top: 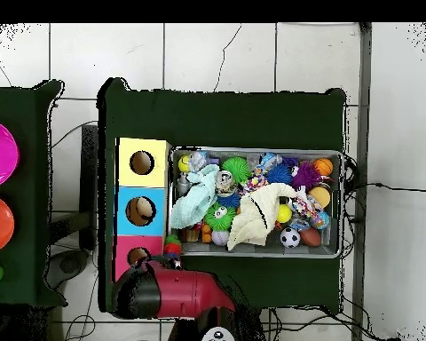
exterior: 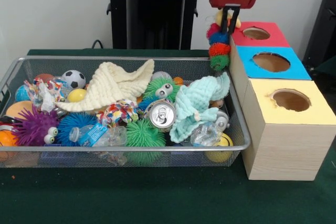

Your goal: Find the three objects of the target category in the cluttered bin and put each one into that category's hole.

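Up by the boxes | gripper [exterior: 229, 18] clamped on a rainbow caterpillar toy [exterior: 219, 46], dangling lengthwise straight down | hangs just beside the red box hole [exterior: 256, 33], bin [exterior: 126, 153] off to the side

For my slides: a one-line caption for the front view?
Pincer holds a multicolored caterpillar toy by the red box.

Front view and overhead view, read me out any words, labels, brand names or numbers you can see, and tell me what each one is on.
No text can be read in either view.
Water bottle: has a blue label, print too blurred to read.
Soda can: only its top shows, no lettering visible.
Red box, blue box, yellow box: plain, no markings.
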You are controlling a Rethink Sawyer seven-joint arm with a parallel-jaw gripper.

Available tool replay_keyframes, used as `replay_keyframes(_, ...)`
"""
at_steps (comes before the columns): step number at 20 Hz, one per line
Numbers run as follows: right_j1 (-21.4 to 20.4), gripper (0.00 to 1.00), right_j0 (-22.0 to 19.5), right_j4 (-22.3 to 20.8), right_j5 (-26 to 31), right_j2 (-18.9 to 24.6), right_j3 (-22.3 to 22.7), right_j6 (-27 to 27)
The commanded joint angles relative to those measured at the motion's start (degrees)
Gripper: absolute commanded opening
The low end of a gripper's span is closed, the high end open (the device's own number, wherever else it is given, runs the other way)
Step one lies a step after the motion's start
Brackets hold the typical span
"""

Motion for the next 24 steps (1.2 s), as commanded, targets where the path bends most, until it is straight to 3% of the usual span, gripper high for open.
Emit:
replay_keyframes(1,-1.8,0.0,1.4,4.0,7.6,3.7,-8.0,10.4)
replay_keyframes(8,-1.4,0.0,2.5,4.5,7.8,3.3,-8.7,11.6)
replay_keyframes(24,-1.0,0.0,1.8,3.6,14.5,1.7,-14.2,10.1)
